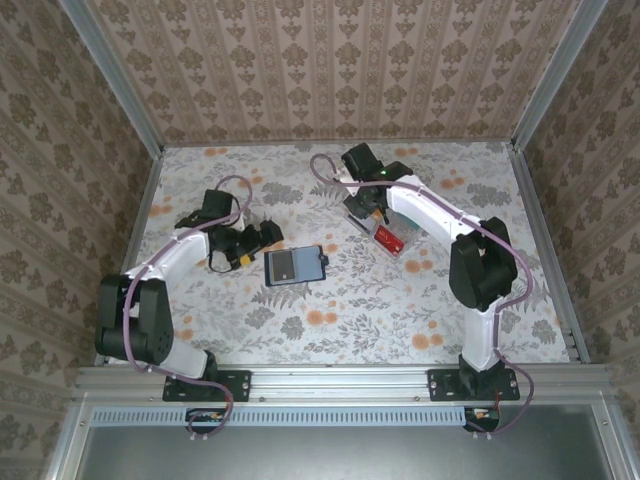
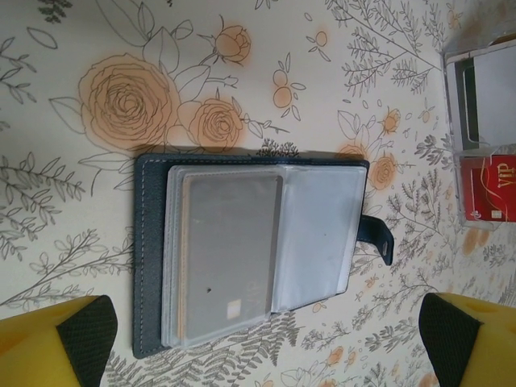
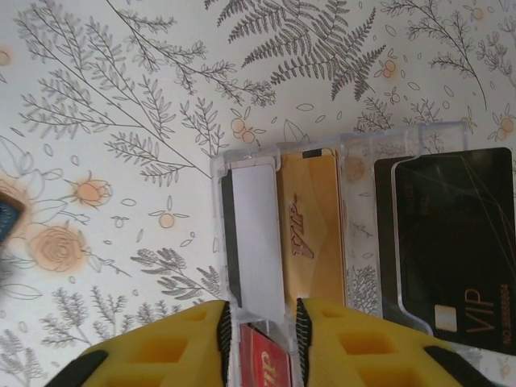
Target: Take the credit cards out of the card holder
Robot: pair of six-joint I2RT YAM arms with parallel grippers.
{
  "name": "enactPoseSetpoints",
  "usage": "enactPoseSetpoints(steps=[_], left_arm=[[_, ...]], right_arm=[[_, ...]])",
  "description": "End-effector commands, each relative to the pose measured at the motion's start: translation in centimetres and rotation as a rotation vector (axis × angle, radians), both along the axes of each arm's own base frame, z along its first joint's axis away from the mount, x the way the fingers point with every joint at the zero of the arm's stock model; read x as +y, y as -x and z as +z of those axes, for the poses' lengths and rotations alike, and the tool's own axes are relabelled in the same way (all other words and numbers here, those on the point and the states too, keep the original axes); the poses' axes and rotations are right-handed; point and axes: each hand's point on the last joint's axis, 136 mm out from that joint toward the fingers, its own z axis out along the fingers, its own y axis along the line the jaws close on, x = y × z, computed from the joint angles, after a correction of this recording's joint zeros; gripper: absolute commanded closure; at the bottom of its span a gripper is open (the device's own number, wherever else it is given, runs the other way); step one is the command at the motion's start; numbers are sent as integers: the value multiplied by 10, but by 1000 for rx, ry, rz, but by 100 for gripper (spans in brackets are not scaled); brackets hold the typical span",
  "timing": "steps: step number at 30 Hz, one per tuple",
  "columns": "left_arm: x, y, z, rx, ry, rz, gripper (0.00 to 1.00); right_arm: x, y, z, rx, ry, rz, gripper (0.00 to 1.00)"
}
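From above, finds the card holder (image 1: 295, 265) open on the desk (image 1: 340, 330), long axis left-right, tab (image 1: 325, 262) rightward, just right of the nearer left pincer (image 1: 268, 237); right pincer (image 1: 370, 212) over the clear tray (image 1: 400, 248). At left wrist, shows fingers (image 2: 56, 343) spread wide, grey card (image 2: 230, 250) sleeved straight ahead. At right wrist, fingers (image 3: 161, 351) narrowed astride a tray slot; cannot tell whether gripping.

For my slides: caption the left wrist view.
Open card holder flat on the floral table, a grey card sleeved inside, left gripper open above it.
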Motion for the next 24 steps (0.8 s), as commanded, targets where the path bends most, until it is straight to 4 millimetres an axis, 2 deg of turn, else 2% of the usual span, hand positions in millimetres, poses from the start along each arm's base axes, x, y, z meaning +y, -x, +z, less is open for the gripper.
enactPoseSetpoints(steps=[1, 5, 10, 16, 20, 24], left_arm=[[11, 8, 2, -9, -39, 5, 0], [23, 12, 0, -11, -62, 42, 0], [42, 18, -5, 0, -83, 102, 0], [65, 23, -10, 15, -91, 176, 0], [76, 24, -13, 21, -91, 214, 0], [81, 23, -14, 25, -78, 232, 0]], right_arm=[[5, 11, 5, 12, -78, -93, 62], [34, 27, 9, 19, -225, -172, 59], [99, 71, 4, 163, -459, -161, 49], [158, 113, -13, 243, -480, -166, 44], [179, 127, -35, 269, -441, -193, 41], [184, 122, -58, 300, -405, -250, 41]])
